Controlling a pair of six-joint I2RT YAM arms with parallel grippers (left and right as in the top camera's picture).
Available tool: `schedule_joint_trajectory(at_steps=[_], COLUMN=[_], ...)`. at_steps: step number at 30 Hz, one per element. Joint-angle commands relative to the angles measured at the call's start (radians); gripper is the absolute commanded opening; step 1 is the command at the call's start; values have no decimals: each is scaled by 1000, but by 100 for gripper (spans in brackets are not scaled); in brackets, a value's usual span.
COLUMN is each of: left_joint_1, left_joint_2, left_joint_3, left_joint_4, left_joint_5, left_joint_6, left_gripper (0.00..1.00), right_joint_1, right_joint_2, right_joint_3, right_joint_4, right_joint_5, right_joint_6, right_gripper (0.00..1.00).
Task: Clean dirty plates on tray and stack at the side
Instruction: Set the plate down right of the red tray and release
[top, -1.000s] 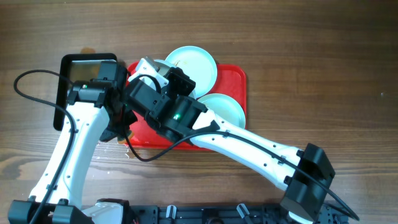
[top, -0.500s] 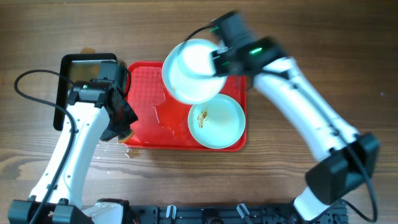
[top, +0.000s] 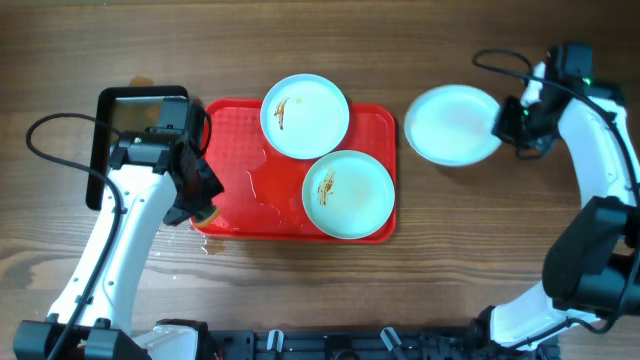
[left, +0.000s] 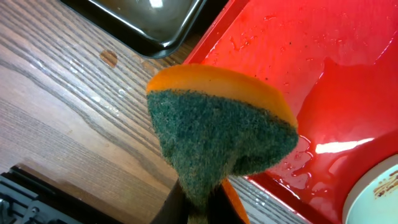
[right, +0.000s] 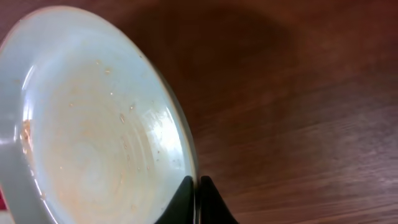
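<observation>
The wooden table (top: 500, 260) filled the overhead frame. The red tray (top: 232, 150) lay centre-left, and its bare left half was wet and glistening. A black pan (top: 140, 112) sat just beside the tray's left edge, partly under the left arm. Two plates rested on the tray's right half. The upper plate (top: 305, 116) overhung the tray's top rim and had a thin brown smear left of its centre. The lower plate (top: 348, 194) sat in the lower right corner, close under the upper one, and carried a brown-yellow smear. The third plate (top: 450, 124) was off the tray at the upper right, near the tray's right edge but apart from it. In the right wrist view it looked tilted, wet and faintly flecked; whether it touched the table could not be told. The right gripper (top: 512, 122) had its jaws narrow, pinching that plate's right rim. The left gripper (top: 195, 198) was over the tray's lower left edge, its jaws clamped on an orange sponge (left: 217, 130) with its green scouring face towards the camera.
</observation>
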Motion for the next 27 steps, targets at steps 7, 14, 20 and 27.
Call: schedule_joint_trajectory(at_steps=[7, 14, 20, 27], left_joint_1=[4, 4, 4, 4], left_joint_2=[-22, -22, -22, -22], left_joint_3=[-6, -6, -6, -6], left_joint_4=[8, 29, 37, 31], left_joint_5=[9, 9, 9, 9], left_joint_6=[-16, -16, -16, -16], left_gripper=[4, 4, 4, 4], right_joint_1=[-12, 292, 625, 672], right_joint_2=[-17, -16, 6, 255], right_joint_3=[-33, 109, 170, 170], right_joint_4=[-2, -36, 200, 384], right_joint_5=[-592, -505, 35, 95], right_joint_6=[-19, -39, 141, 301], right_gripper=[98, 100, 99, 73])
